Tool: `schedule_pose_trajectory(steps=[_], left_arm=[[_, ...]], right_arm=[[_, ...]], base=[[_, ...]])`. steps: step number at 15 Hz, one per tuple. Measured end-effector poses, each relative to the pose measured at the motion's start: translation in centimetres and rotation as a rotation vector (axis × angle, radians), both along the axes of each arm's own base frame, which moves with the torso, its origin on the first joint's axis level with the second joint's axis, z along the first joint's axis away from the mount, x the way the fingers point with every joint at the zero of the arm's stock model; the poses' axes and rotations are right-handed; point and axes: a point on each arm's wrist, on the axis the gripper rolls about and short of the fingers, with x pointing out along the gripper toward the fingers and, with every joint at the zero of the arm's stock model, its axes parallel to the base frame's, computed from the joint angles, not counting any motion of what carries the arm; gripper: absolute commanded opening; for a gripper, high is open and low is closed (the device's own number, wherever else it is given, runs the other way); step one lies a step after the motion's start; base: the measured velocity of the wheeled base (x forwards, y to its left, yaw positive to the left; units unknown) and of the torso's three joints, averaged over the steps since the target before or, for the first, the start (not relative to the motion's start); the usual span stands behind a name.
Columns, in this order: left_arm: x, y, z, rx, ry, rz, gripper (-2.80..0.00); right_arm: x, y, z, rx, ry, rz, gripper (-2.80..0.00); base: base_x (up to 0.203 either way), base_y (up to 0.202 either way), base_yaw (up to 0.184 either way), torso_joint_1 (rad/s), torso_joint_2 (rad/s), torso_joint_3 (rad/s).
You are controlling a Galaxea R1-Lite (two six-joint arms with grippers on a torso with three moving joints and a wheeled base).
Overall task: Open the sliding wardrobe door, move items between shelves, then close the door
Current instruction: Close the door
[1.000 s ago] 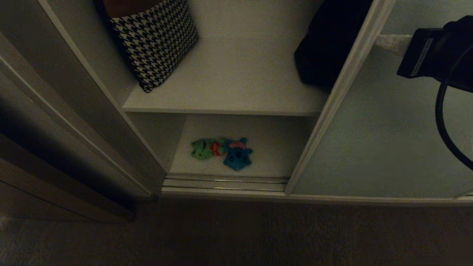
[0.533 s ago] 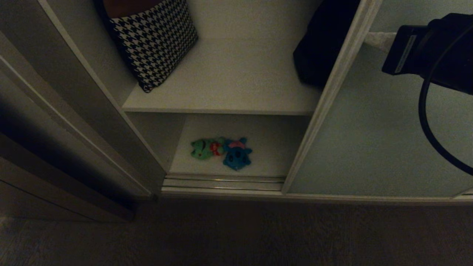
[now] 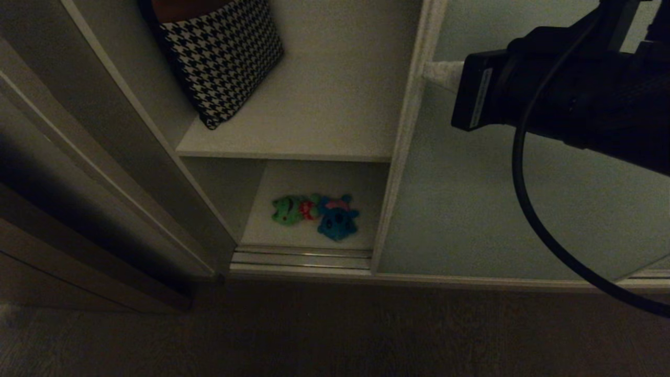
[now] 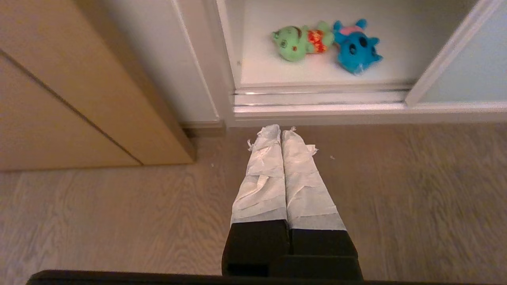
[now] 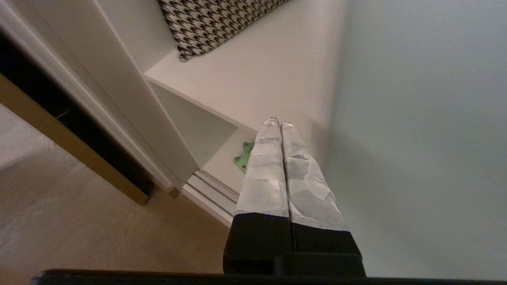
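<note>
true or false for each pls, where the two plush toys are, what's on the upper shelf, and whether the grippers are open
1. The blue plush toy and the green plush toy lie on the lower shelf. True.
2. The two toys lie far apart. False: they lie side by side, touching.
3. A houndstooth cushion sits on the upper shelf. True.
4. The left gripper is open and holds a toy. False: its fingers are shut together over the floor, holding nothing.
5. The right gripper is shut, close beside the sliding wardrobe door. True.
6. The door fully covers the shelves. False: part of the opening shows both shelves.
</note>
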Motion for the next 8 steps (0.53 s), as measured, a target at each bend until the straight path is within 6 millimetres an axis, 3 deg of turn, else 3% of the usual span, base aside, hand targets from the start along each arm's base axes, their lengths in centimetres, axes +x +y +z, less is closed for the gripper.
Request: schedule_pose_trajectory(steps=[4,8], left_arm=[[0.0,0.0,0.0,0.000,0.000,0.001,-2.80],[0.0,0.0,0.0,0.000,0.000,0.001,-2.80]], right_arm=[[-3.4,-1.1,0.5,0.007,-0.006,0.044,-2.80],[-5.6,-6.0,1.1,-0.009,0.039,-0.126,-2.80]], base=[[0.000,0.000,0.000,0.000,0.00,0.000],[0.000,0.000,0.000,0.000,0.00,0.000]])
